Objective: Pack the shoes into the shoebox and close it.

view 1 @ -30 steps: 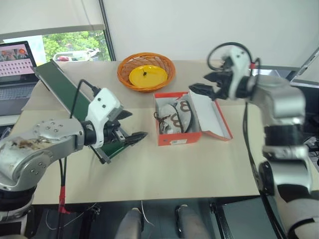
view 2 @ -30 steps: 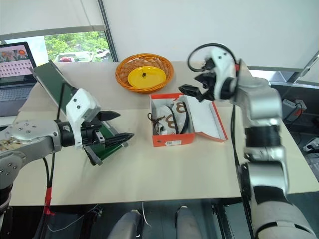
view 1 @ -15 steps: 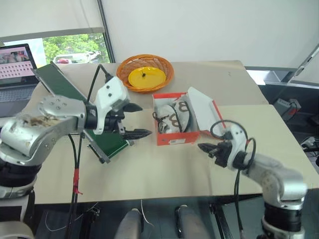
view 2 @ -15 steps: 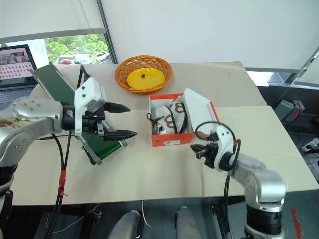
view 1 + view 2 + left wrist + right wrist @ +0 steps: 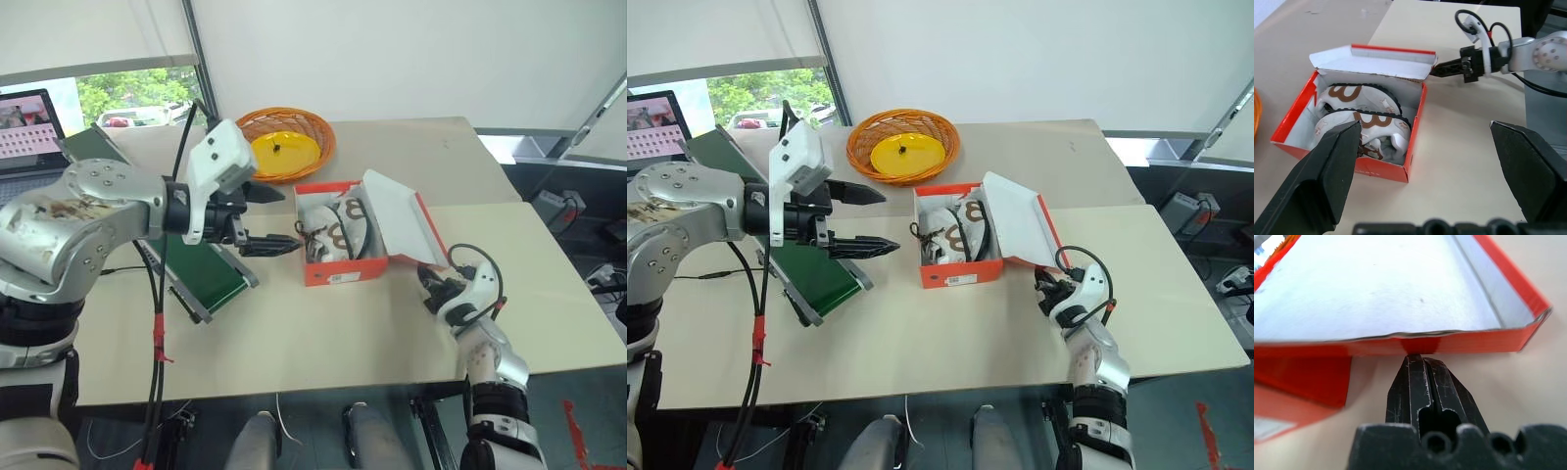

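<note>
The orange-red shoebox (image 5: 338,272) stands mid-table with both white shoes (image 5: 333,233) lying inside it. Its white-lined lid (image 5: 397,220) is propped up at a slant on the box's right side. My right gripper (image 5: 428,285) is shut, low over the table just right of the box. In the right wrist view its tip (image 5: 1418,361) touches the underside of the lid's red front edge (image 5: 1415,343). My left gripper (image 5: 284,220) hovers open just left of the box, above the table, pointing at it. The left wrist view looks between its fingers (image 5: 1327,181) at the shoes (image 5: 1364,120).
A round orange wicker basket (image 5: 263,124) with a yellow plate in it sits behind the box. A long green board (image 5: 201,279) lies slanted under my left arm, with a laptop (image 5: 24,122) at the far left. Bare tabletop lies in front of the box.
My right arm dropped from above the box to table level at its right and shut. The lid stayed slanted. My left gripper lifted a little.
</note>
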